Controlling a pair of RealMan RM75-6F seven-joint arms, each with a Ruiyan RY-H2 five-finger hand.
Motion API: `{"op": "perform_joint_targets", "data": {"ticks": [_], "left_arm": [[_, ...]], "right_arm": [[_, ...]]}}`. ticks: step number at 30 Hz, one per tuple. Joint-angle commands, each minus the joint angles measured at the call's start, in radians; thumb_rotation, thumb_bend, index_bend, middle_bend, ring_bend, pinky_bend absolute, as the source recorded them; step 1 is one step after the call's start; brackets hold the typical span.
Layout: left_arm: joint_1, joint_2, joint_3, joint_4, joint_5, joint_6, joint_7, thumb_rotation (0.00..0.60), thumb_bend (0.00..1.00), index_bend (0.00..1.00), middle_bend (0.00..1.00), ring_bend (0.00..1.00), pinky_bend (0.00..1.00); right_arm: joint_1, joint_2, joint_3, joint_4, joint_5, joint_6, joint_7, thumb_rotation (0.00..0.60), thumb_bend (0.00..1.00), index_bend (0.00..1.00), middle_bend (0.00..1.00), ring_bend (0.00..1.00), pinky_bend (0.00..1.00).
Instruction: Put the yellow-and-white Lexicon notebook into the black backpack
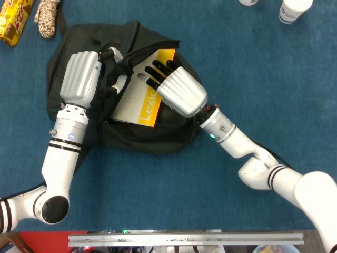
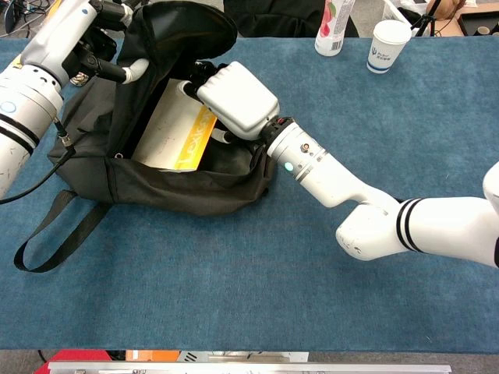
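Observation:
The black backpack (image 1: 68, 50) (image 2: 179, 187) lies on the blue table with its mouth open. My left hand (image 1: 80, 75) (image 2: 74, 35) grips the edge of the opening and holds the flap up. The yellow-and-white Lexicon notebook (image 1: 131, 97) (image 2: 168, 136) sits tilted inside the mouth, its lower end in the bag and its yellow strip to the right. My right hand (image 1: 180, 90) (image 2: 238, 97) holds the notebook at its upper right corner, dark fingers (image 1: 158, 71) spread over the cover. The thumb is hidden under the hand.
A yellow snack pack (image 1: 13, 21) and a rope bundle (image 1: 46, 18) lie at the far left. A paper cup (image 1: 292, 10) (image 2: 387, 35) and a bottle (image 2: 334, 27) stand at the back right. The backpack's strap loop (image 2: 47, 241) trails toward the front left.

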Motion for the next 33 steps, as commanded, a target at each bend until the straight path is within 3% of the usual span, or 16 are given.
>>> {"op": "perform_joint_targets", "data": {"ticks": [1,6,12,20,23,26,28,33], "left_arm": [[0.001,0.002,0.0,0.0,0.0,0.0,0.0,0.6,0.4,0.82,0.99,0.95,1.0],[0.001,0.005,0.004,-0.002,0.002,-0.002,0.0,0.6,0.4,0.82,0.99,0.95,1.0],[0.0,0.006,0.01,-0.007,0.005,-0.002,0.01,0.6,0.4,0.81,0.98,0.94,1.0],[0.0,0.021,0.032,-0.02,0.012,-0.033,0.002,0.6,0.4,0.75,0.93,0.9,1.0],[-0.004,0.047,0.057,-0.039,0.022,-0.074,0.001,0.6,0.4,0.64,0.84,0.81,0.95],[-0.013,0.097,0.093,-0.079,0.036,-0.134,0.016,0.6,0.4,0.45,0.69,0.65,0.85],[-0.019,0.128,0.114,-0.11,0.043,-0.169,0.031,0.6,0.4,0.32,0.57,0.54,0.74],[-0.049,0.19,0.15,-0.176,0.017,-0.265,0.061,0.6,0.37,0.14,0.32,0.3,0.47]], "right_arm": [[-0.013,0.034,-0.014,-0.037,-0.01,0.008,-0.011,0.6,0.16,0.3,0.33,0.26,0.45],[-0.049,0.126,-0.034,-0.154,-0.022,0.029,-0.038,0.6,0.16,0.28,0.31,0.24,0.42],[-0.105,0.281,-0.046,-0.366,-0.026,0.058,-0.13,0.6,0.16,0.09,0.25,0.17,0.31],[-0.209,0.53,-0.053,-0.692,-0.009,0.11,-0.225,0.6,0.15,0.06,0.23,0.14,0.28],[-0.248,0.616,-0.054,-0.781,-0.002,0.132,-0.244,0.6,0.15,0.06,0.24,0.14,0.28],[-0.282,0.686,-0.049,-0.834,0.007,0.152,-0.253,0.6,0.15,0.06,0.23,0.14,0.28],[-0.302,0.724,-0.047,-0.852,0.013,0.161,-0.247,0.6,0.15,0.06,0.23,0.14,0.28],[-0.34,0.778,-0.047,-0.875,0.031,0.158,-0.24,0.6,0.15,0.06,0.23,0.14,0.28]]}}
